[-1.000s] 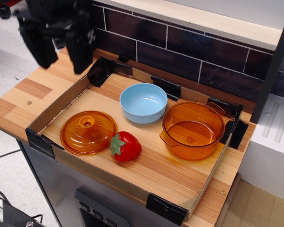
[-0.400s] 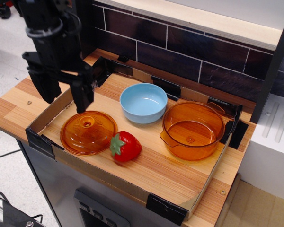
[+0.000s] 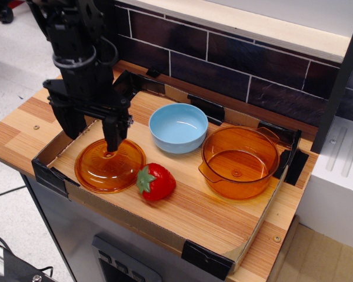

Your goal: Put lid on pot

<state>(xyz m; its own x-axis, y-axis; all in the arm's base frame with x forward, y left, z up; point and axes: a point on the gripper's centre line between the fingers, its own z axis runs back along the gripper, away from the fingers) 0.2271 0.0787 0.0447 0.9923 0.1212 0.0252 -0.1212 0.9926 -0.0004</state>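
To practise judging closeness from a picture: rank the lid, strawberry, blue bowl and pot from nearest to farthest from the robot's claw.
Measured from the claw:
1. Lid, directly beneath the claw at the tray's left end.
2. Strawberry, just right of the lid, near the front edge.
3. Blue bowl, mid-tray toward the back; close to the strawberry's rank.
4. Pot, at the far right end.

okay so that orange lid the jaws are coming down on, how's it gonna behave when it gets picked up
The lid looks like thin translucent plastic, so probably light and stiff. Its glossy dome seems slippery; the small centre knob is likely the only firm hold. Lying flat in the tray, it shouldn't roll, though it may tilt if the gripper grabs it off-centre.
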